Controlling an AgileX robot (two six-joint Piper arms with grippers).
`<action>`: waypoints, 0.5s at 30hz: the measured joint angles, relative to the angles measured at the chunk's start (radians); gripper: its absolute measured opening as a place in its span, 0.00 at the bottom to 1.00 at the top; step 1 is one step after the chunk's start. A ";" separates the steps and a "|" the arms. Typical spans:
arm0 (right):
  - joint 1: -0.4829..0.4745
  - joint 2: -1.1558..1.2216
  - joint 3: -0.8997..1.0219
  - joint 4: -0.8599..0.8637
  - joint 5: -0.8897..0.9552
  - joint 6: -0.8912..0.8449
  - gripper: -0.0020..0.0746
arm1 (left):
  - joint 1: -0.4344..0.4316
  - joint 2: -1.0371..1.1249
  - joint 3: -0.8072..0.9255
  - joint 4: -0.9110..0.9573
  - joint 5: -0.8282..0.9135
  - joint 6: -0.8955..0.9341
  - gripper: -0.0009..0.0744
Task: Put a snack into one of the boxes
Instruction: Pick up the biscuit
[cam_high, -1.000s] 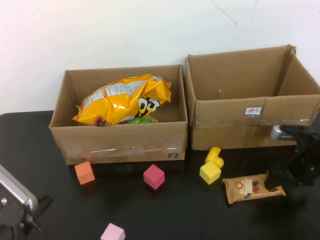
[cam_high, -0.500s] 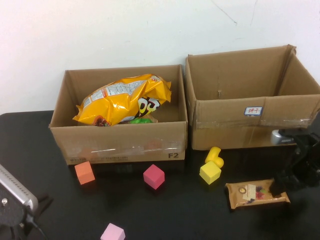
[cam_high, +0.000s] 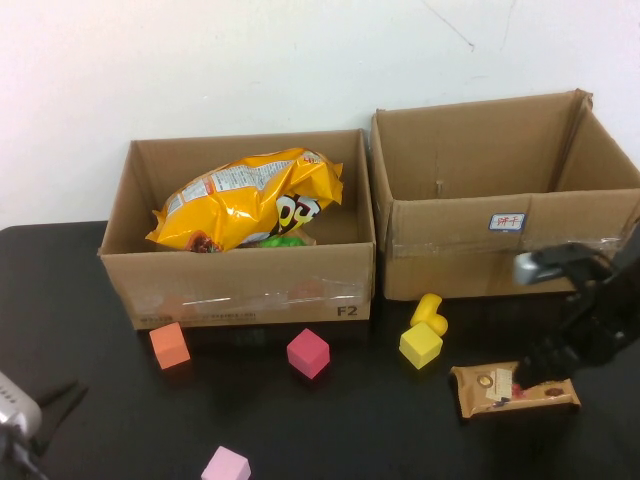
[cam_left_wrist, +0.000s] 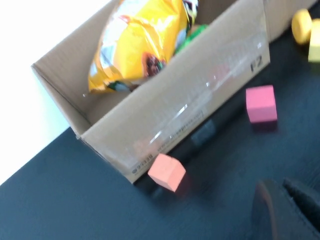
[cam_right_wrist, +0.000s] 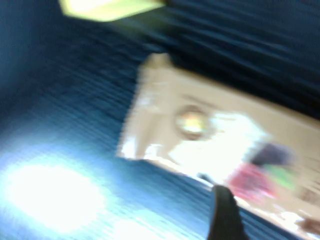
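While my shut left claw (cam_left_wrist: 287, 210) idles lower left, my right claw (cam_high: 530, 375), fingers parted, hovers over the snack bar (cam_high: 515, 390), whose long axis runs across the frame.
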 joint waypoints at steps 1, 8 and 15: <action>0.023 -0.003 -0.004 -0.010 -0.002 -0.017 0.54 | 0.000 -0.008 0.000 0.000 0.000 -0.008 0.01; 0.221 -0.014 -0.006 -0.263 -0.042 -0.007 0.54 | 0.000 -0.017 0.031 0.000 -0.018 -0.027 0.01; 0.347 -0.018 -0.008 -0.681 -0.100 0.196 0.54 | 0.000 -0.017 0.068 -0.006 -0.058 -0.032 0.01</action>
